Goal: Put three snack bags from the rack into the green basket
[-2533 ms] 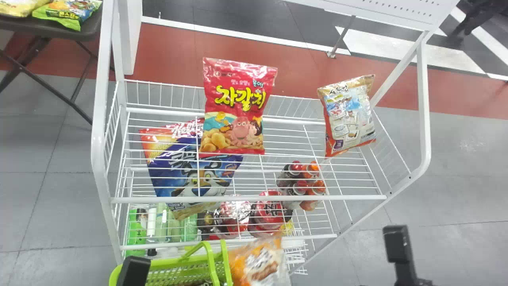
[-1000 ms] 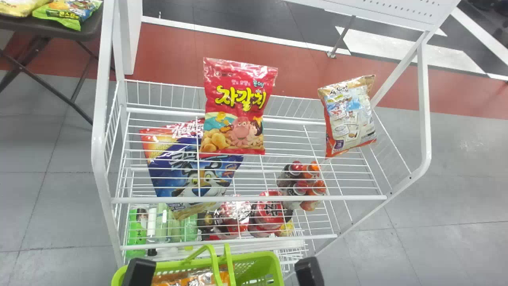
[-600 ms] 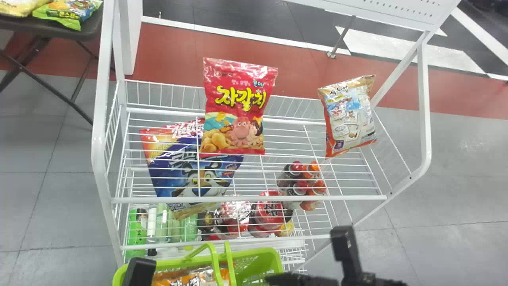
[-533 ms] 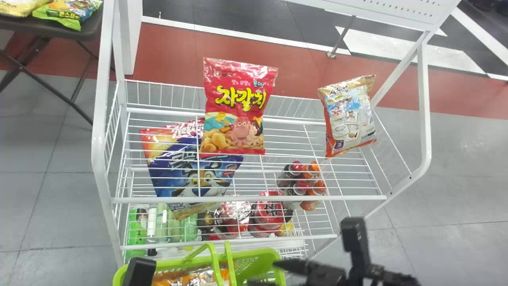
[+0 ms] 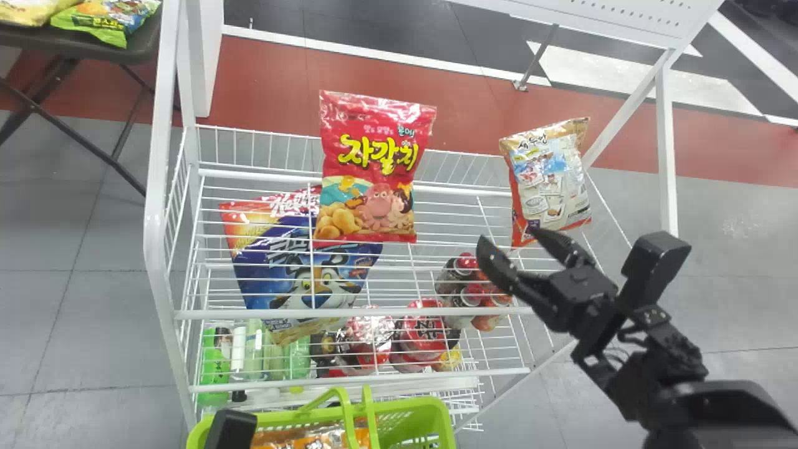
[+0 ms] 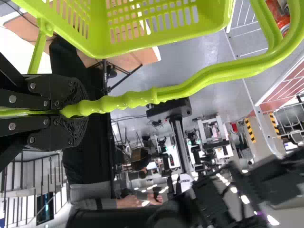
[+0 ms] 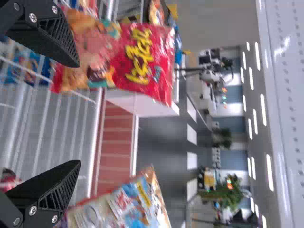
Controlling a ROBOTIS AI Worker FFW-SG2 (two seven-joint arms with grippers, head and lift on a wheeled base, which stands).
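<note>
Head view: bright, even light; glints on the red snack bag (image 5: 377, 168), pale reflection on the grey floor (image 5: 742, 231). Right arm (image 5: 726, 405) blurred toward the lower corner. Left wrist view: ceiling lamps (image 6: 244, 199) register as small white spots; patch at upper left blown out. Right wrist view: light strips (image 7: 262, 109) glare white; rack wires (image 7: 71, 128) smeared.
</note>
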